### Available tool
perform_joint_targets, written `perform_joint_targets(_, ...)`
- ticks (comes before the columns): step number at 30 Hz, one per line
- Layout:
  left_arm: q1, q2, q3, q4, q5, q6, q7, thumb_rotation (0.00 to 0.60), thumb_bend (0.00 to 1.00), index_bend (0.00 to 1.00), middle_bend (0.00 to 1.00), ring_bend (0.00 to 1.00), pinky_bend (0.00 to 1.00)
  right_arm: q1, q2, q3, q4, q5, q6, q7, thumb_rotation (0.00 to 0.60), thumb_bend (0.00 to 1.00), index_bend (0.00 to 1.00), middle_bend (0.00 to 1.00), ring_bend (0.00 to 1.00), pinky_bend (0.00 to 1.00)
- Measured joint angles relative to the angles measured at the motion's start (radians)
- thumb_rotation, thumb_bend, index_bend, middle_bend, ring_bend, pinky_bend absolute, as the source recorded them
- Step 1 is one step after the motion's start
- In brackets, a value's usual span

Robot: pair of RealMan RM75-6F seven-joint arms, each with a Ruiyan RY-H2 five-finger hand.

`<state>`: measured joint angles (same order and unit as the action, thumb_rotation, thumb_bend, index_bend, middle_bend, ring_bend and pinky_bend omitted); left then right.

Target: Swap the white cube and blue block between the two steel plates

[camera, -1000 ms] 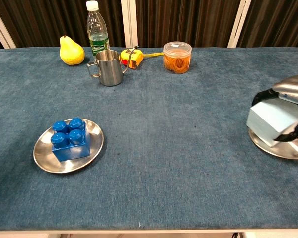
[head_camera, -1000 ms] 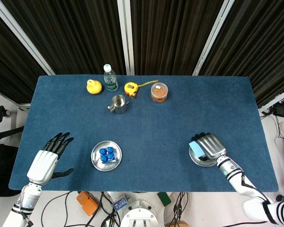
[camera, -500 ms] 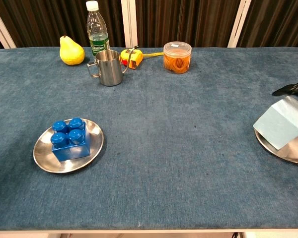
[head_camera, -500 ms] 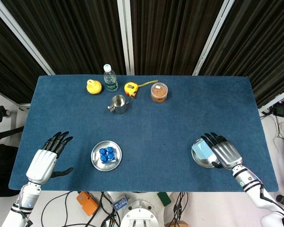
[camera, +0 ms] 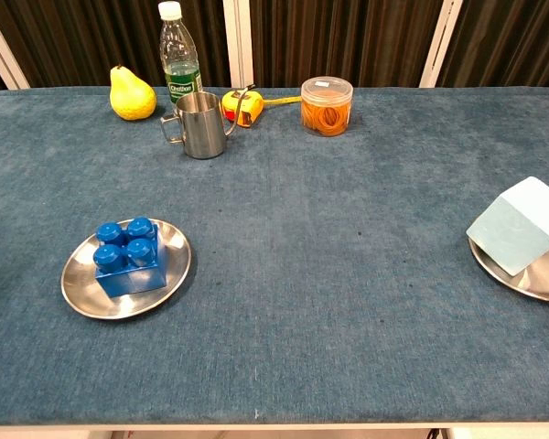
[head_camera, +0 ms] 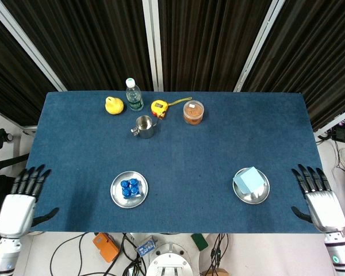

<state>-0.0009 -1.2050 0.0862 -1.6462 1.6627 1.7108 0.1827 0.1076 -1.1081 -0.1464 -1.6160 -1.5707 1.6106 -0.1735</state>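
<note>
The blue block [head_camera: 129,187] [camera: 128,257] sits on the left steel plate [head_camera: 116,196] [camera: 78,295]. On the right steel plate [head_camera: 262,195] [camera: 540,283] the white cube [head_camera: 248,180] [camera: 518,224] rests tilted, leaning over the plate's left rim. My left hand [head_camera: 16,207] is over the table's left front corner, fingers spread, holding nothing. My right hand [head_camera: 319,201] is above the right front corner, fingers spread and empty, well clear of the cube. Neither hand appears in the chest view.
Along the back of the blue table stand a yellow pear [head_camera: 114,105] [camera: 131,93], a water bottle [head_camera: 133,95] [camera: 179,58], a steel cup [head_camera: 144,126] [camera: 199,125], a yellow tape measure [head_camera: 160,107] [camera: 243,106] and a jar with orange contents [head_camera: 193,112] [camera: 327,105].
My right hand let go of the white cube and drew back to the right. My left hand withdrew to the left, to the table edge. The cube stays tilted on the right plate.
</note>
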Motion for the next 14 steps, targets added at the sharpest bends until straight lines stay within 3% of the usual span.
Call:
perform_joint_targets(6,0.08,-0.044,0.025,0.099,-0.018,0.067,-0.052,0.6,0.04,0.06,0.0,0.0,0.04,-0.119,-0.035,-0.011,0.087,-0.072,0.144,0.018,0.6,0.3,0.0,0.0,0.0,0.0)
perform_joint_targets(14,0.07,0.001,0.071,0.1,0.052,0.01,-0.143,0.6,0.04,0.06,0.0,0.0,0.04,-0.135,-0.034,0.011,0.096,-0.092,0.126,0.05,0.6,0.3,0.0,0.0,0.0,0.0)
